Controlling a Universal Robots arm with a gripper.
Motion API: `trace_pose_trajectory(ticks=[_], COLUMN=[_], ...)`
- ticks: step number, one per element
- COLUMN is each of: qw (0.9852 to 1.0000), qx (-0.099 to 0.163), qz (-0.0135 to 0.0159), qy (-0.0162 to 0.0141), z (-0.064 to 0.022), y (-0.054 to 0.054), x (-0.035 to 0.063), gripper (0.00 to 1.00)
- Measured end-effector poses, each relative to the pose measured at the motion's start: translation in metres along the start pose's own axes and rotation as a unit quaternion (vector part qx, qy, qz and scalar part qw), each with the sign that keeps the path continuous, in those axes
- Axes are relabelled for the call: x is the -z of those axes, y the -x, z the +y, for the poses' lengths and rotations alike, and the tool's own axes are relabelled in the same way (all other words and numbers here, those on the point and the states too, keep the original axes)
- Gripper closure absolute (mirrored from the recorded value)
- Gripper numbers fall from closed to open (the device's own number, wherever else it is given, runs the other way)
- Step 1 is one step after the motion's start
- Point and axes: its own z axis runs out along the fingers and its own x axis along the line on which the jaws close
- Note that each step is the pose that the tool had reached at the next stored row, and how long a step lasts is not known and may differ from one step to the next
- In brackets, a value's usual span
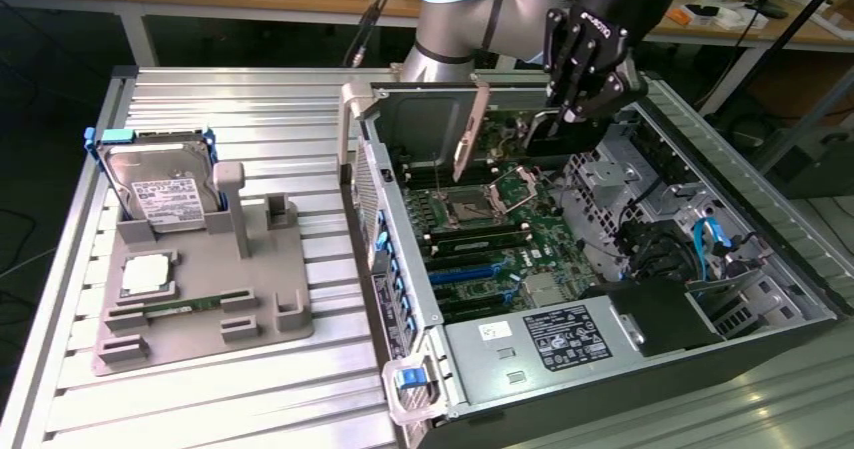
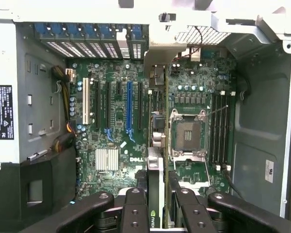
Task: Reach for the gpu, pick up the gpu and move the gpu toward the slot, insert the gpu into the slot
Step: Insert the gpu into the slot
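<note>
Fingers [image 2: 135, 208] of the gripper [image 2: 157, 216], partly closed, clamp the gpu [image 2: 155, 170] edge-on over the motherboard [image 2: 111, 141]. Best held upright, parallel to the slot [image 2: 129, 104], bracket toward the case's rear edge.

Arm [image 1: 454, 29]: enters exterior view at 12 o'clock. Gripper [image 1: 577, 114]: black, aimed toward 6 o'clock, fingers [image 2: 135, 206] clamped on gpu [image 1: 467, 134].
</note>
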Motion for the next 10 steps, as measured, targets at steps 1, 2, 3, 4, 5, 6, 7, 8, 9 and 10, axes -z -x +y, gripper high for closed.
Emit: trace_pose_trajectory(ticks=[1,2,3,4,5,6,7,8,9,10], qw=[1.0000,1.0000,1.0000,1.0000,1.0000,1.0000,1.0000,1.0000,1.0000,1.0000], qx=[-0.001,-0.001,-0.002,-0.003,-0.003,-0.004,-0.005,-0.007,-0.008,-0.009], qz=[0.0001,0.0001,0.0000,0.0000,0.0001,0.0001,0.0001,0.0002,0.0002,0.0001], qy=[0.0000,0.0000,0.0000,0.0000,0.0000,0.0000,-0.0001,-0.0001,-0.0001,-0.0001], z=[0.0005,0.0010,0.0017,0.0024,0.0030,0.0037,0.0042,0.0046,0.0050,0.0053], y=[0.000,0.000,0.000,0.000,0.000,0.000,0.000,0.000,0.000,-0.001], x=[-0.0013,-0.0025,-0.0038,-0.0051,-0.0062,-0.0076,-0.0089,-0.0102,-0.0113,-0.0122], gripper=[0.73,0.73,0.73,0.73,0.73,0.73,0.73,0.73,0.73,0.73])
